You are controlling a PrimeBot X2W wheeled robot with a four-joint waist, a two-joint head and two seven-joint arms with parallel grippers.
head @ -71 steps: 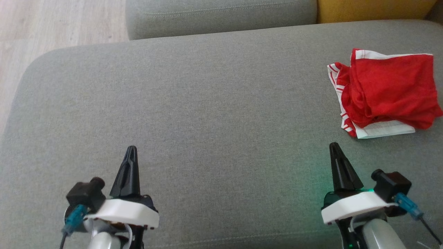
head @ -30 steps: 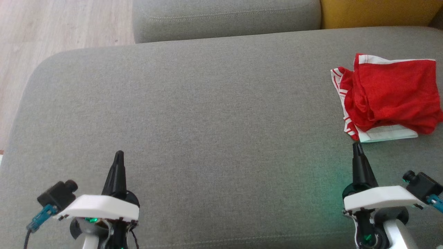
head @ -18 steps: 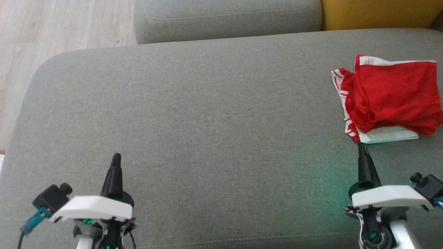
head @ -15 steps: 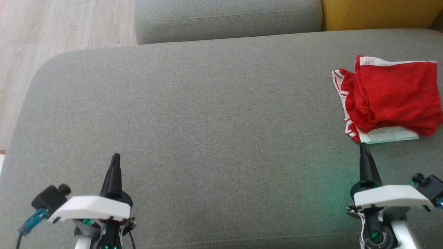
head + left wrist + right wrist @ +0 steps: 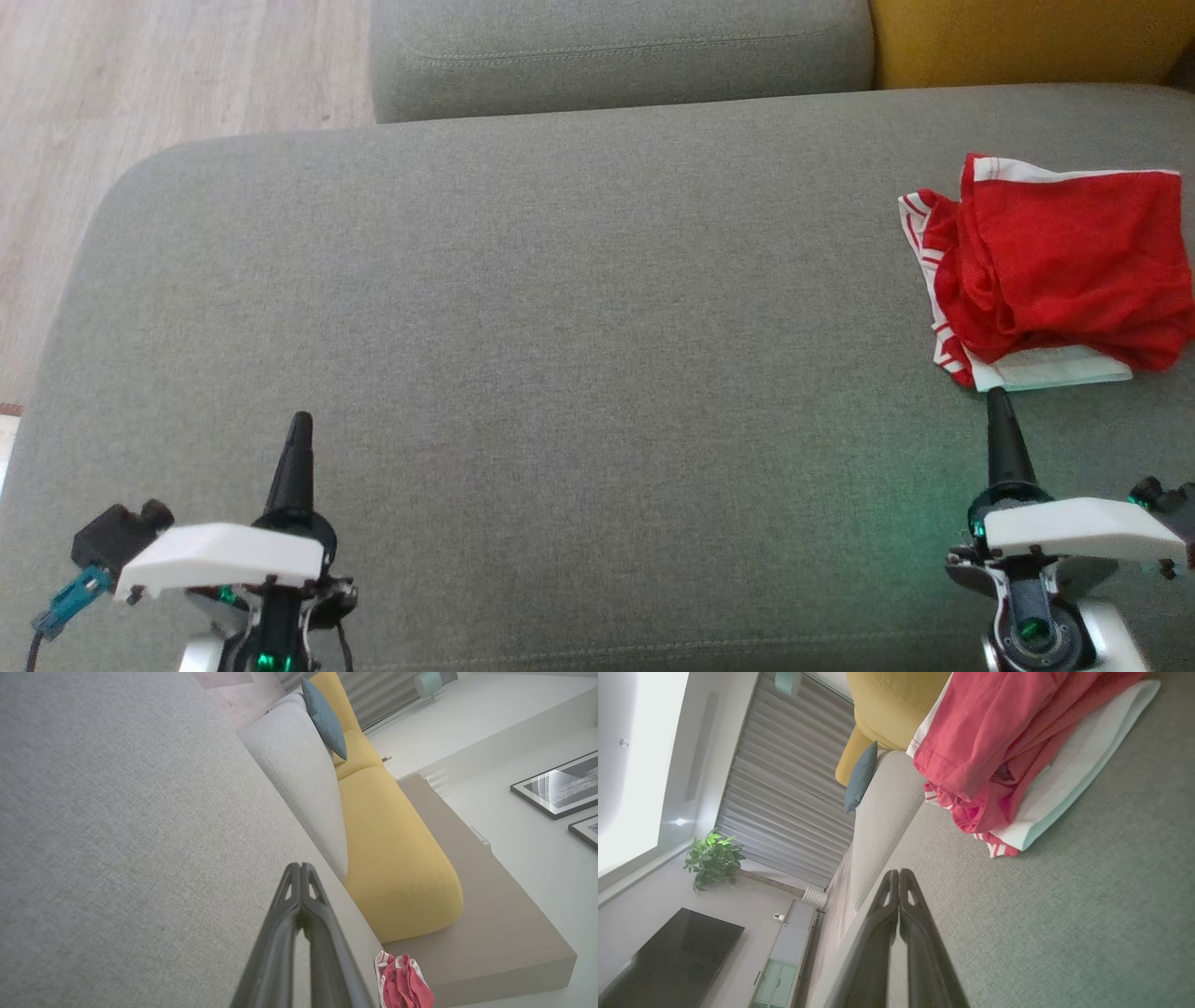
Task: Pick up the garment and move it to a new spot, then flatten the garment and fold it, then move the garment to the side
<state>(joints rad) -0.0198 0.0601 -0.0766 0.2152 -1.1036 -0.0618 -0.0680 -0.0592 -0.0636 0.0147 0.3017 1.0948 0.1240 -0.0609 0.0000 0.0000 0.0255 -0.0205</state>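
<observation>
1. seeing both grippers pinched together, empty: left gripper (image 5: 300, 422) lower left, right gripper (image 5: 997, 399) lower right, tip just under the garment (image 5: 1064, 252).
2. garment lies bunched at the right edge on the sofa seat (image 5: 560, 327); fits waiting for pickup or already folded aside, i can't tell.
3. either way i'd keep that tip from snagging the white band (image 5: 1055, 366).
4. long axis looks left-right; striped edge (image 5: 920, 243) points left.

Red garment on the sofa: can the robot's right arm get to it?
Probably yes. The right gripper, shut, points at the red garment from just short of its white edge, with only bare grey sofa cushion between. It would have to open first.
</observation>
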